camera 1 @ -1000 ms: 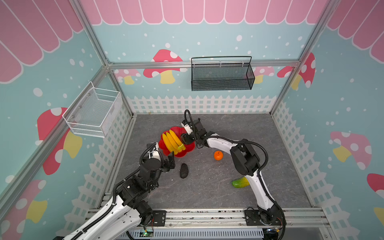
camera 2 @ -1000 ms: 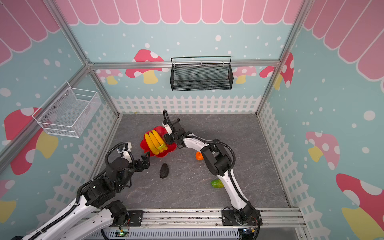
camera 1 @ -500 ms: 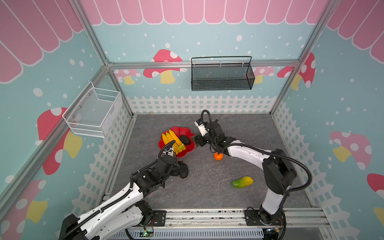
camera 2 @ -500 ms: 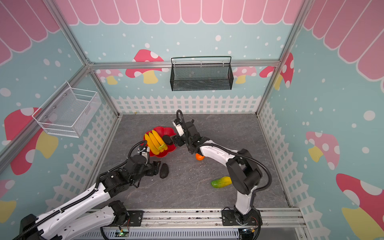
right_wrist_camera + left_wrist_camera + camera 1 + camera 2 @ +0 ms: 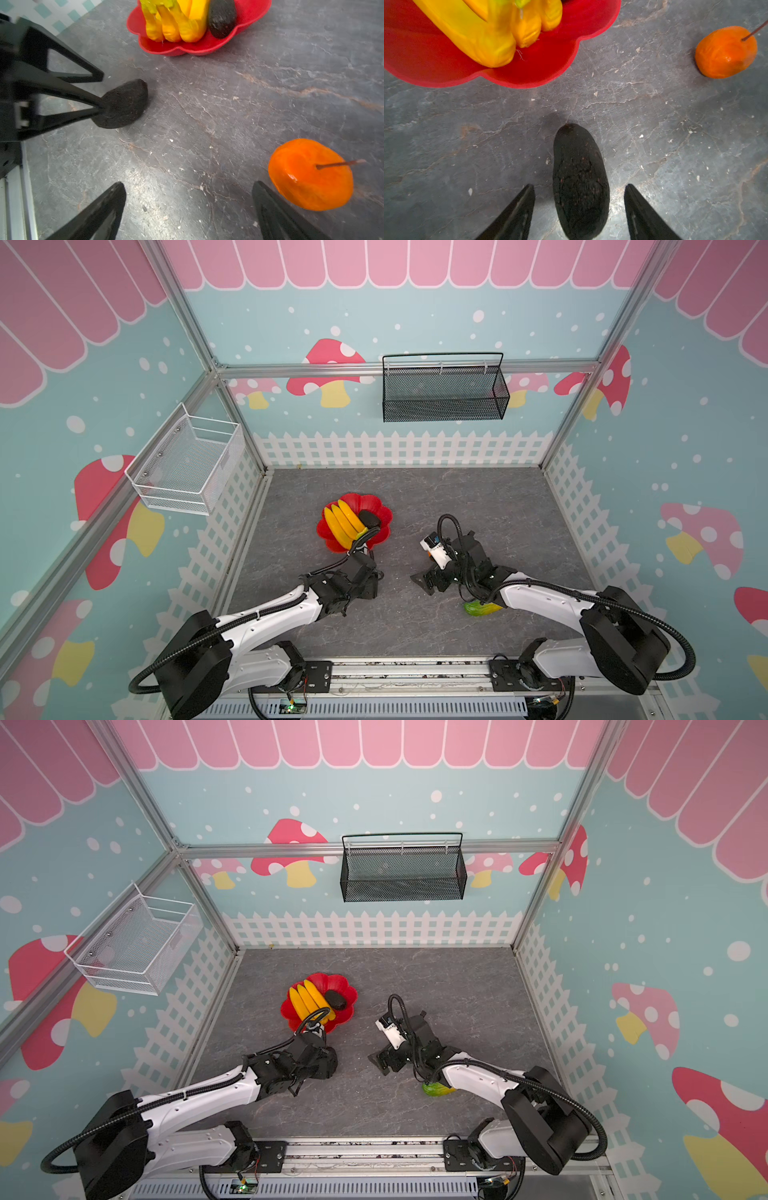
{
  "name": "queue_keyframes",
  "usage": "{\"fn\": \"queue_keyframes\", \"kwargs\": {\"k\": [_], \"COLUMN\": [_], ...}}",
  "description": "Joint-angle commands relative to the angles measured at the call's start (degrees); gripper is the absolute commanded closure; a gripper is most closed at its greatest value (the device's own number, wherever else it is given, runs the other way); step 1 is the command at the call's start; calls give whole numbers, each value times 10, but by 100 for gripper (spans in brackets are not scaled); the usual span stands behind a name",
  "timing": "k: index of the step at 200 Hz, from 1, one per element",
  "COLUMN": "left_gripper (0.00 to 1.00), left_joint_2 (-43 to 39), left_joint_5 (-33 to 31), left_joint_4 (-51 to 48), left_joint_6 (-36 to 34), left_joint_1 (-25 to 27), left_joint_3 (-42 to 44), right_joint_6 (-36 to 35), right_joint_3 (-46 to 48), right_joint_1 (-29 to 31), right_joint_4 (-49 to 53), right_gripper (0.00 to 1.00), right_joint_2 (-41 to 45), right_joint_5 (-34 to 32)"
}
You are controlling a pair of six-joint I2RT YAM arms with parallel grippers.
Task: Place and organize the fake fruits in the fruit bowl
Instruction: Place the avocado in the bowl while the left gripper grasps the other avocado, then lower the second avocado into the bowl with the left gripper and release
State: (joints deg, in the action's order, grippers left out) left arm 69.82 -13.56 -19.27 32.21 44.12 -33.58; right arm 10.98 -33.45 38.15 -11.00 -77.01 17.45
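The bowl [image 5: 384,533] sits left of the middle of the table [image 5: 478,497] and carries two fruits: the bananas [image 5: 343,522] lying across it, and the first avocado [image 5: 370,519] tucked against their right side. That avocado is the change. A second ago the right arm [image 5: 540,597] was reaching over the bowl and no avocado showed there. Since then the arm has let go and drawn back. The drop looks sound, as the fruit lies inside the rim with nothing touching it.

Three fruits are still on the table. The second avocado [image 5: 580,182] lies near the bowl's front edge, apart from the rim. The orange [image 5: 310,174] is off to its right, well clear of the bowl. The green-and-yellow fruit [image 5: 482,608] lies nearest the robot, partly under the right arm.

The left arm [image 5: 266,614] has swung in and come down over the second avocado. The left jaws were wide a second ago and have narrowed to straddle it. A strip of table still shows on each side, so they are not gripping yet.

The right jaws are spread wide and empty, low over the table. The orange is just outside one finger, so they probably need a sideways shift first. If both arms carry fruit at once, they may crowd each other at the bowl.
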Motion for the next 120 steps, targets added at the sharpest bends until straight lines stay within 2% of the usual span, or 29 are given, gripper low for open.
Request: {"fn": "queue_keyframes", "kwargs": {"k": [1, 62, 101, 120], "left_gripper": [32, 37, 45, 49], "left_joint_2": [21, 68, 89, 68], "left_joint_5": [12, -8, -9, -5], "left_joint_4": [33, 43, 48, 53], "left_joint_6": [21, 29, 26, 29], "left_joint_1": [4, 8, 8, 8], "left_joint_3": [4, 0, -8, -6], "right_joint_6": [-33, -58, -79, -84], "right_joint_3": [18, 67, 83, 94], "right_joint_1": [2, 2, 2, 2], "right_joint_4": [-56, -128, -132, -151], "right_gripper": [2, 2, 2, 2], "right_joint_2": [12, 33, 52, 44], "right_joint_5": [46, 118, 112, 120]}}
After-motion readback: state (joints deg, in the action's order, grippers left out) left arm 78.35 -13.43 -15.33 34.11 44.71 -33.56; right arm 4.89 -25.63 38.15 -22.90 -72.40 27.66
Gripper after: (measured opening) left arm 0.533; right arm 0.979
